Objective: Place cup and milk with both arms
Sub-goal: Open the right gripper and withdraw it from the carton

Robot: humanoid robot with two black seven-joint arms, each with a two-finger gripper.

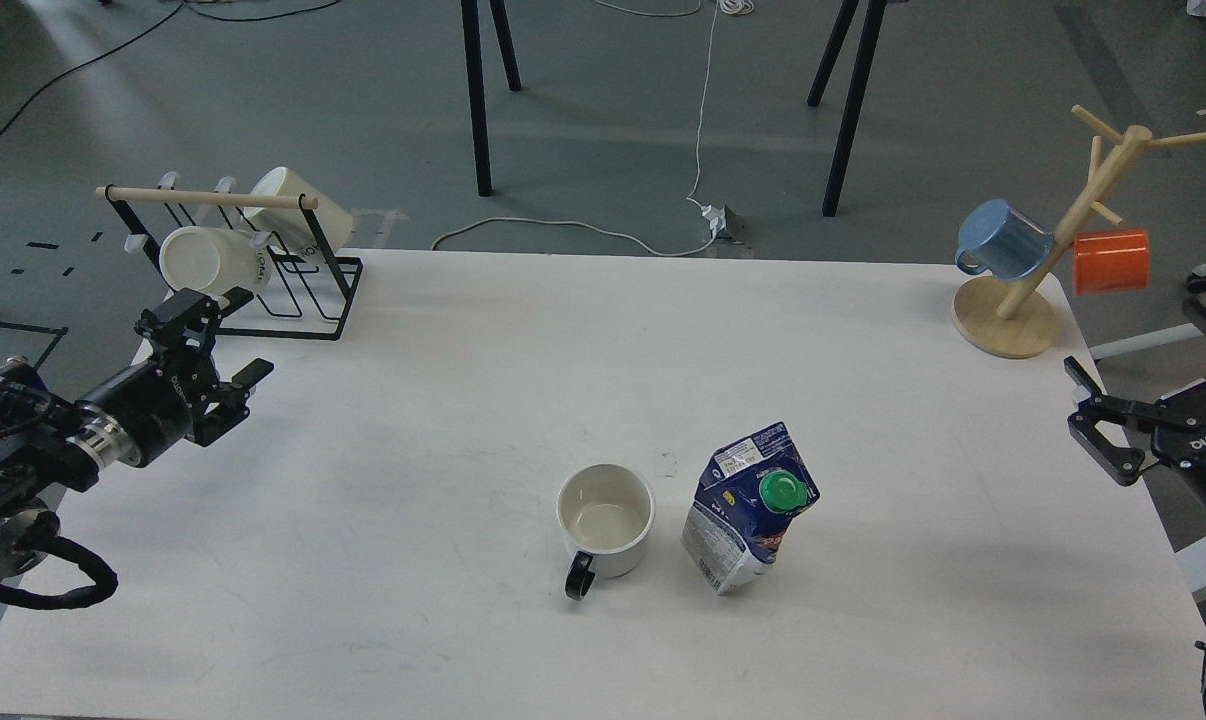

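Observation:
The cup (pixel 606 520), cream-white with a black handle facing me, stands upright at the front middle of the white table (pixel 563 350). The milk (pixel 753 510), a dark-blue and white carton with a green cap, stands just right of it, apart from it. My left gripper (pixel 218 345) is open and empty over the table's left edge, far left of the cup. My right gripper (pixel 1135 340) is open and empty at the table's right edge, far right of the milk.
A black wire rack (pixel 293 280) with two white mugs (pixel 208 260) stands at the back left, just behind my left gripper. A wooden mug tree (pixel 1023 300) with a blue mug (pixel 1003 240) and an orange mug (pixel 1111 262) stands at the back right.

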